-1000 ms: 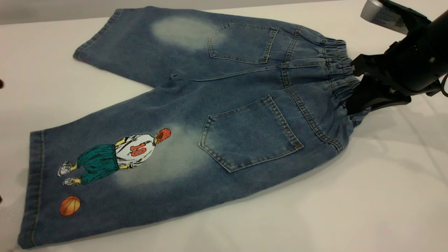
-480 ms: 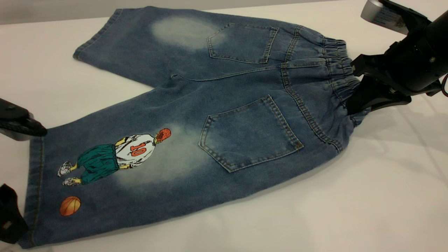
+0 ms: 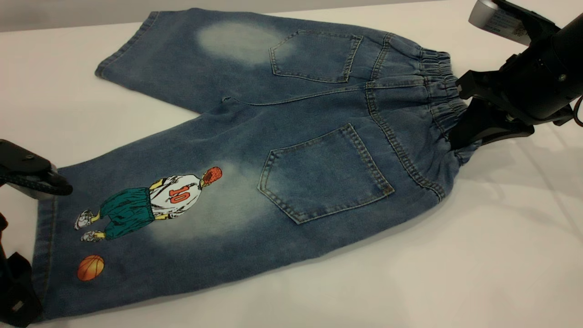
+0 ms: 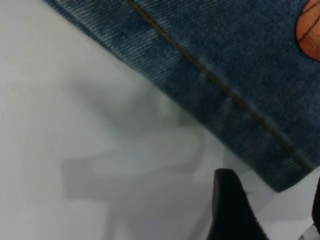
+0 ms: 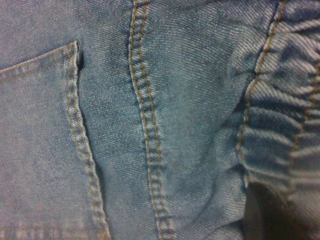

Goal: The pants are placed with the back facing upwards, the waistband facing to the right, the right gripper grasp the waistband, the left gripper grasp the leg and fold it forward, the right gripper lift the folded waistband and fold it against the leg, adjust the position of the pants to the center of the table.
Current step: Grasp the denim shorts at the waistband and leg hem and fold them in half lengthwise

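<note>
- A plain white tabletop (image 3: 478,255) is carrying everything.
- The pants (image 3: 255,150) are lying flat directly on it, back pockets facing up, waistband (image 3: 439,86) pointing toward the right.

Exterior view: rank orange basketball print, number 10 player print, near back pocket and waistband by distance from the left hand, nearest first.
From the left hand at the leg hem:
1. Orange basketball print, low on the leg beside the hem.
2. Number 10 player print, further up the leg.
3. Near back pocket, mid-pants.
4. Waistband, far right, at the right hand.
</note>
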